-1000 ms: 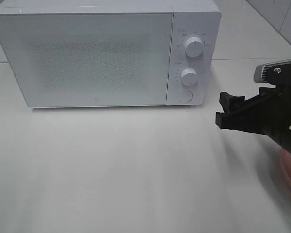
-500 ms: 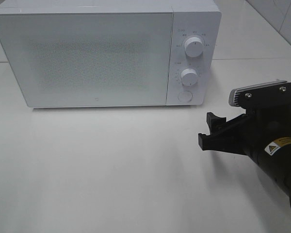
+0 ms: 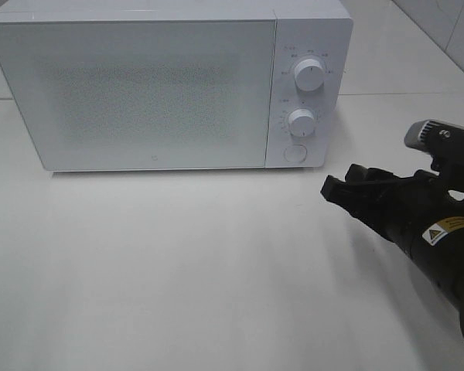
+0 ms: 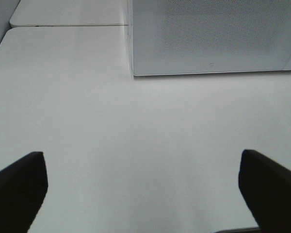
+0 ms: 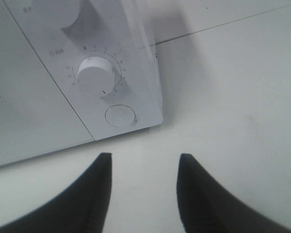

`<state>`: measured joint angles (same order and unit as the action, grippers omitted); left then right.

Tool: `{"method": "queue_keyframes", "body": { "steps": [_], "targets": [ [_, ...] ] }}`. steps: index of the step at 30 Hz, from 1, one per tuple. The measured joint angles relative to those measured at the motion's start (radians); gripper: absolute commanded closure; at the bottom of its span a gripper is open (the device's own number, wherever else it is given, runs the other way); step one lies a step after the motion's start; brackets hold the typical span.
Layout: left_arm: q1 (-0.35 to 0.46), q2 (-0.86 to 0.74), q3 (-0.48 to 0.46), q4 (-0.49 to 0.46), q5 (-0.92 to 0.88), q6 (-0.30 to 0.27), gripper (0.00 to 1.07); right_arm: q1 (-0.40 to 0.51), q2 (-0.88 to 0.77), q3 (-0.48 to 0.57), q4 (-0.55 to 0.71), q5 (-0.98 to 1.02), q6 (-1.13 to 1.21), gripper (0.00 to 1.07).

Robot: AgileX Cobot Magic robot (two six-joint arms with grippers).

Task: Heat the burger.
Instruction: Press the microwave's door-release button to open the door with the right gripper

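Right pincer [image 3: 344, 185] jaws apart over white table [image 3: 178, 270], near closed microwave [image 3: 139, 93]

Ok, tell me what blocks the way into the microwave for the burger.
The microwave door is shut across the front. The right gripper hangs near its round button, apart from it, jaws empty. No burger is in view.

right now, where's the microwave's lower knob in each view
exterior high: the lower knob sits right of centre, between the upper knob and the round button.
left wrist: not in it; only the microwave door shows.
right wrist: the lower knob is seen close up, next to the round button.
shared landmark: the speckled microwave door, in all three views.
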<state>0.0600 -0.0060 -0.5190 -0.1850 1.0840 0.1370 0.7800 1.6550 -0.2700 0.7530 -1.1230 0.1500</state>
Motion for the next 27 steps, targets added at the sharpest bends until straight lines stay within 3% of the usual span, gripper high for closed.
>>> {"method": "queue_keyframes", "body": {
  "steps": [5, 14, 21, 27],
  "targets": [
    [0.0, 0.0, 0.0, 0.0, 0.0, 0.0, 0.07, 0.0, 0.0, 0.0, 0.0, -0.007, 0.268, 0.91],
    [0.0, 0.0, 0.0, 0.0, 0.0, 0.0, 0.07, 0.0, 0.0, 0.0, 0.0, -0.023, 0.795, 1.06],
    [0.0, 0.0, 0.0, 0.0, 0.0, 0.0, 0.07, 0.0, 0.0, 0.0, 0.0, -0.026, 1.058, 1.07],
    [0.0, 0.0, 0.0, 0.0, 0.0, 0.0, 0.07, 0.0, 0.0, 0.0, 0.0, -0.014, 1.116, 1.07]
  ]
}}
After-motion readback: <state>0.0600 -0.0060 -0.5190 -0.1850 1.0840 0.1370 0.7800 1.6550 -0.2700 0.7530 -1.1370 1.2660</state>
